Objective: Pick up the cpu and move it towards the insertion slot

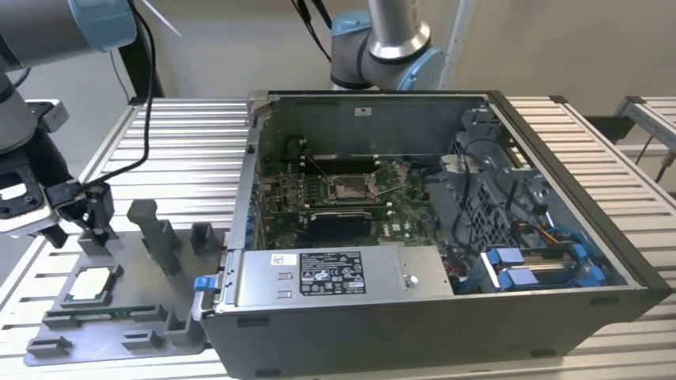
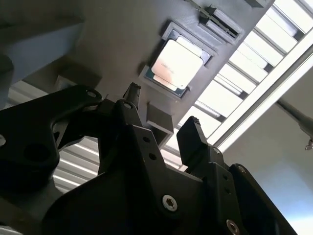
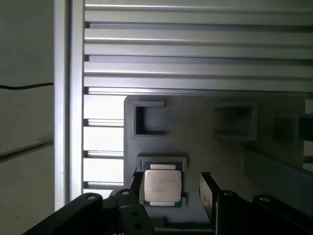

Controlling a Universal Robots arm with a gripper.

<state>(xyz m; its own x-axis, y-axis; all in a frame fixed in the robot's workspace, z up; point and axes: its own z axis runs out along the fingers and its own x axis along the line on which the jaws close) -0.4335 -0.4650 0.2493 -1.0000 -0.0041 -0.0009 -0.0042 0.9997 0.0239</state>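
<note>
The cpu (image 1: 90, 283), a flat square chip with a silvery top, lies in a square recess of the grey holder plate (image 1: 148, 336) at the exterior view's left. It also shows in both wrist views, as the cpu (image 2: 176, 62) and the cpu (image 3: 162, 186). My gripper (image 1: 93, 232) hangs open just above the plate, a little behind the chip, and holds nothing. Its black fingers (image 3: 208, 188) stand apart on either side of the chip without touching it. The insertion slot (image 1: 349, 188), a metal-framed socket, sits on the green board inside the open computer case (image 1: 549, 142).
A long green memory stick (image 1: 106, 314) lies on the holder plate in front of the chip, and grey upright posts (image 1: 158, 237) stand between the gripper and the case. A black square (image 1: 338, 226) lies in front of the socket. A second arm (image 1: 381, 43) stands behind the case.
</note>
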